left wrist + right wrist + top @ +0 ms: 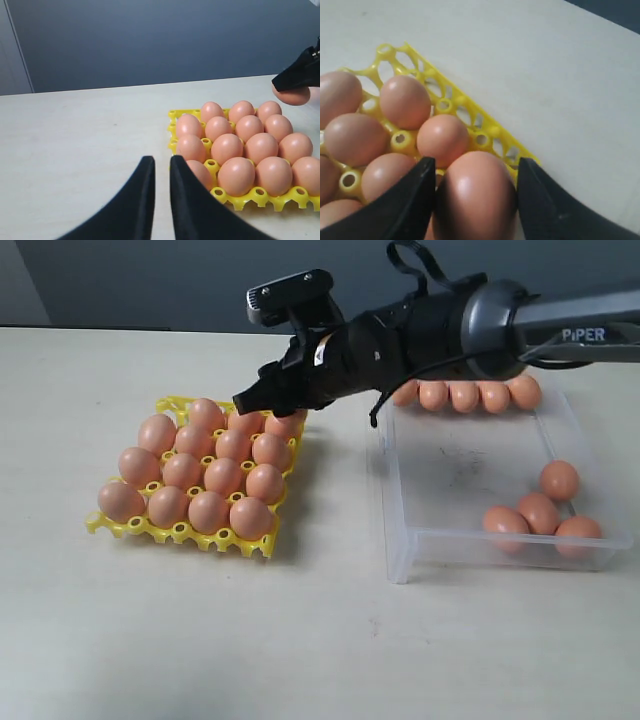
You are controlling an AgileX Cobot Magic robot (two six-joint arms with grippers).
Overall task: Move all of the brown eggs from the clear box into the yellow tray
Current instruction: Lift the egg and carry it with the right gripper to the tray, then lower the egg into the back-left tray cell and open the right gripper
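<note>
The yellow tray point(185, 532) lies left of centre, most of its cups filled with brown eggs point(222, 475). My right gripper point(262, 392) reaches across over the tray's far right corner, shut on one brown egg point(475, 195) just above the yellow lattice point(485, 125). The same egg point(292, 95) shows under a black fingertip point(300, 72) in the left wrist view. The clear box point(400, 540) on the right holds a row of eggs point(465, 395) along its far wall and several more point(540, 512) in its near right corner. My left gripper point(161, 162) hovers high beside the tray point(172, 116), a narrow gap between its fingers, holding nothing.
The right arm point(480, 325) stretches over the box's far left corner. Bare pale tabletop point(300, 640) lies in front of the tray and the box. A dark wall point(150, 280) runs behind the table.
</note>
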